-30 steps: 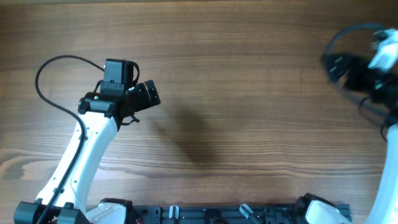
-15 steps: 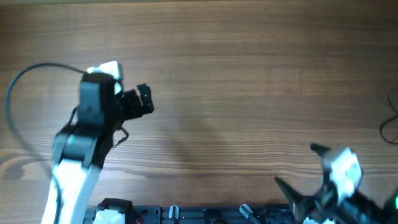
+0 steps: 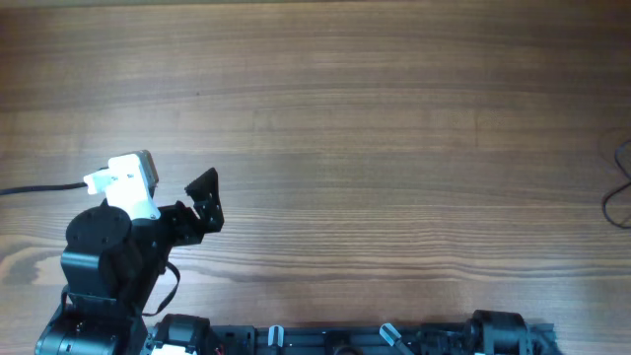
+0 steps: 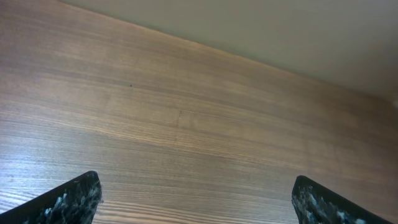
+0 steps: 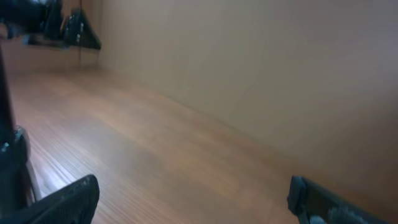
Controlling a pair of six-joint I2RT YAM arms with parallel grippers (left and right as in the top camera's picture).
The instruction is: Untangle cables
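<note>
The left claw (image 3: 202, 202) has pulled back toward the near-left corner, and the right claw (image 5: 189, 200) is gone from overhead.

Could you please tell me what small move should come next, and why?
Probably swing the right claw toward the cable at the right edge of the table: it is the only loose cord in view, both claws are open and empty, and the left claw sits far left.
</note>
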